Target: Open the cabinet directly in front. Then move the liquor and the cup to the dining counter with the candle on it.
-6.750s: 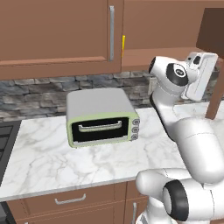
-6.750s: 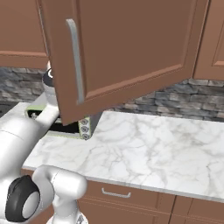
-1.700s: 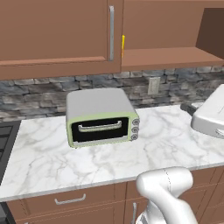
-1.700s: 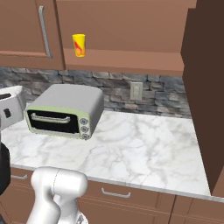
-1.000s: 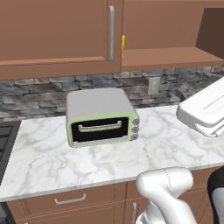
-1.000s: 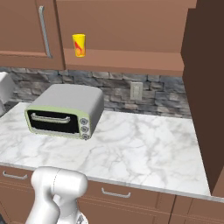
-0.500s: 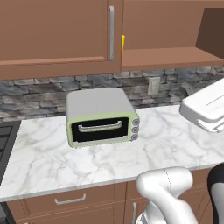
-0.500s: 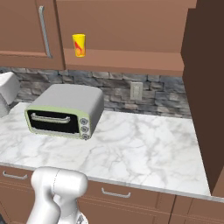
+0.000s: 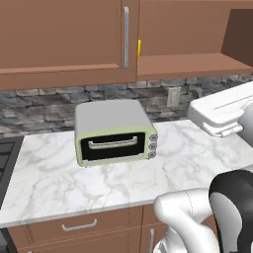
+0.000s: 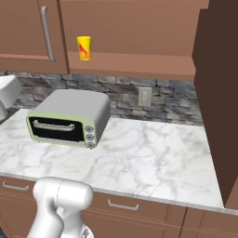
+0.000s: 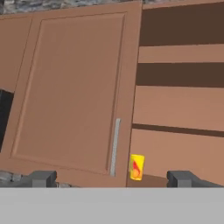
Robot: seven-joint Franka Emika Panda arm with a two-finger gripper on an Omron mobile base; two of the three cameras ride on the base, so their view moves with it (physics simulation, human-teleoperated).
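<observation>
Standing on the cabinet's open bottom shelf, just beside the closed left door, the yellow cup seems untouched, while the gripper faces it, spread wide and empty.

1. The cabinet is brown wood and hangs on the wall. Its right side is open, and its left door is shut.
2. The bottom shelf inside the cabinet is a flat brown board.
3. The yellow cup stands upright on that bottom shelf, near its left end, just beside the edge of the shut door. It has a red-orange mark on its side. In the hand view the cup sits in the same spot.
4. Under the cabinet is a white counter with grey veins.
5. A pale green toaster oven sits on the counter, toward the left.
</observation>
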